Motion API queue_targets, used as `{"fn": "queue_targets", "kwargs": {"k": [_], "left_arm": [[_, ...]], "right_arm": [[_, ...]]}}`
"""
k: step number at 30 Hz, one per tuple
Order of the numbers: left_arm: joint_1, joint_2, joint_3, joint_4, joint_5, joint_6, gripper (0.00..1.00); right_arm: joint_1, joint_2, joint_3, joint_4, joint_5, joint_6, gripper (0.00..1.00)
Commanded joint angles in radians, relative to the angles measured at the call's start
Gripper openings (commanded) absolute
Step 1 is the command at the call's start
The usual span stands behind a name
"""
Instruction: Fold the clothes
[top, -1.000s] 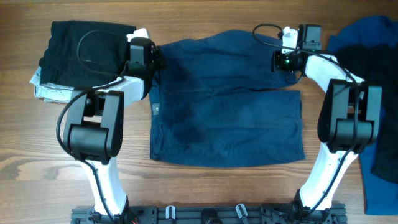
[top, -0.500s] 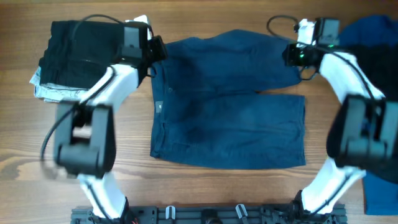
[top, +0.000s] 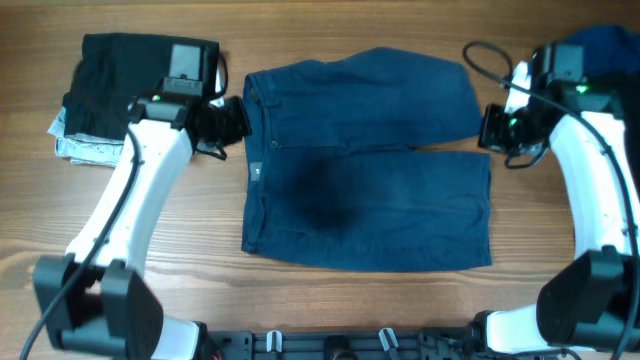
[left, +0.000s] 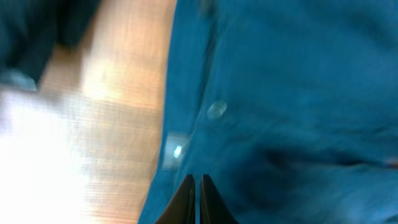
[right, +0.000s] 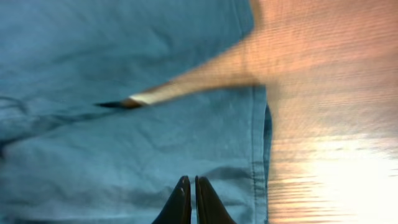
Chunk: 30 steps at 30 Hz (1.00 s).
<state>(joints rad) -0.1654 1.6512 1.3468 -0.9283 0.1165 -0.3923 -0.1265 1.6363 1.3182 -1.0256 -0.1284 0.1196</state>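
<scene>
Navy trousers (top: 365, 160) lie flat mid-frame on the wooden table (top: 330, 305), legs pointing right. Left gripper (top: 232, 120) sits just off the waistband at their upper left, right gripper (top: 490, 128) by the leg ends, upper right. Both are pinched closed and empty.

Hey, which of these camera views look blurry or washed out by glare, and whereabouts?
Overhead: sharp and evenly lit, with a darker patch in the middle of the trousers. Left wrist: smeared by blur, the button soft, and the table bleached white at lower left. Right wrist: mildly blurred, with glare whitening the table at lower right.
</scene>
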Motion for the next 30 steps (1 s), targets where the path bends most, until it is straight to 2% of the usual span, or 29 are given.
{"fn": "queue_targets", "kwargs": {"k": [1, 9, 11, 20, 24, 26, 30], "left_arm": [[-0.001, 0.054, -0.008, -0.063, 0.086, -0.011, 0.04], [-0.002, 0.152, -0.012, -0.148, 0.117, 0.002, 0.04], [-0.005, 0.172, -0.039, -0.150, 0.151, 0.042, 0.04], [-0.012, 0.175, -0.137, -0.131, 0.160, 0.071, 0.04], [-0.012, 0.124, -0.131, -0.129, 0.160, 0.071, 0.04], [-0.012, 0.080, -0.131, -0.146, 0.159, 0.071, 0.04], [-0.012, 0.010, -0.131, -0.212, 0.156, 0.050, 0.04]], "right_arm": [[-0.005, 0.019, -0.138, 0.100, 0.032, 0.090, 0.04], [-0.006, 0.093, -0.299, 0.301, 0.058, 0.143, 0.05], [-0.006, 0.126, -0.302, 0.338, 0.077, 0.143, 0.06], [-0.006, 0.164, -0.275, 0.508, 0.043, 0.064, 0.04], [-0.006, 0.117, -0.190, 0.381, 0.031, 0.067, 0.05], [-0.006, 0.071, -0.136, 0.253, 0.033, 0.069, 0.06], [-0.006, -0.038, -0.108, 0.034, 0.043, 0.175, 0.12]]}}
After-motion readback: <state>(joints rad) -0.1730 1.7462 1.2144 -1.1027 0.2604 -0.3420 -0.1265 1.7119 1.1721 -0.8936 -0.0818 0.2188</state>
